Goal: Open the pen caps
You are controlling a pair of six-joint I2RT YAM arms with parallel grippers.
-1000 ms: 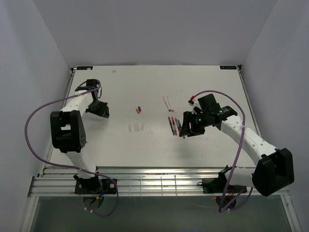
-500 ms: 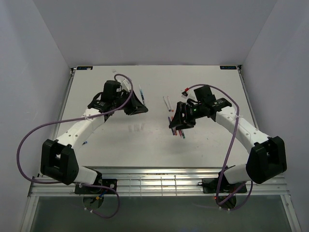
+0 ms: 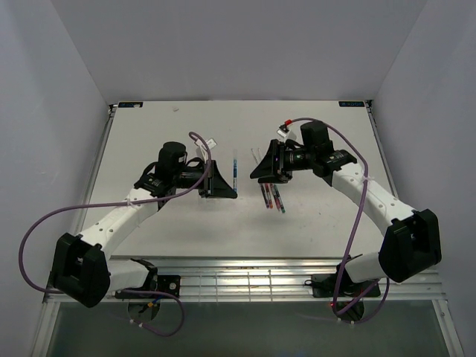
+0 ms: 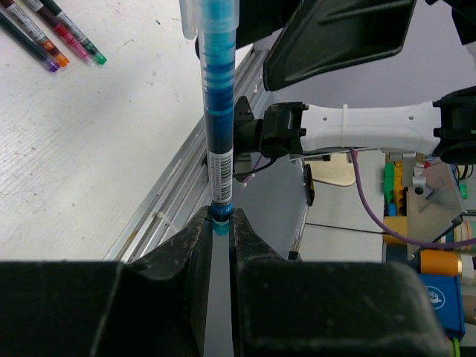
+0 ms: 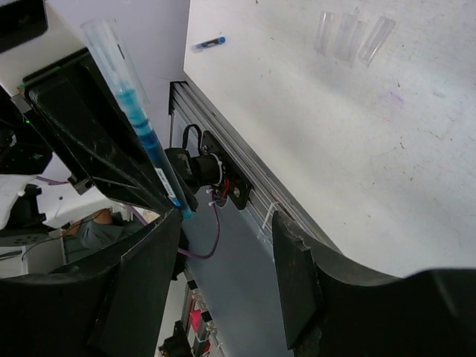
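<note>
My left gripper [image 3: 232, 192] is shut on the tail end of a blue pen [image 3: 234, 167] and holds it above the table's middle. In the left wrist view the pen [image 4: 217, 111] sticks straight out from the fingers [image 4: 195, 242], with a clear cap [image 4: 210, 18] on its far end. My right gripper [image 3: 254, 175] is open and empty, facing the pen from the right; its view shows the pen [image 5: 152, 149] just left of the jaws. The red, blue and orange pen caps are hidden behind the left gripper in the top view.
Several coloured pens [image 3: 272, 198] lie below the right gripper, also seen in the left wrist view [image 4: 44, 33]. Clear tubes [image 5: 349, 33] and a small blue piece [image 5: 208, 43] lie on the white table [image 3: 320, 223]. The table's metal front rail [image 3: 245, 279] runs near the arm bases.
My left arm swung from the far left to the table's middle, carrying the blue pen. My right gripper rose and moved left towards the pen.
</note>
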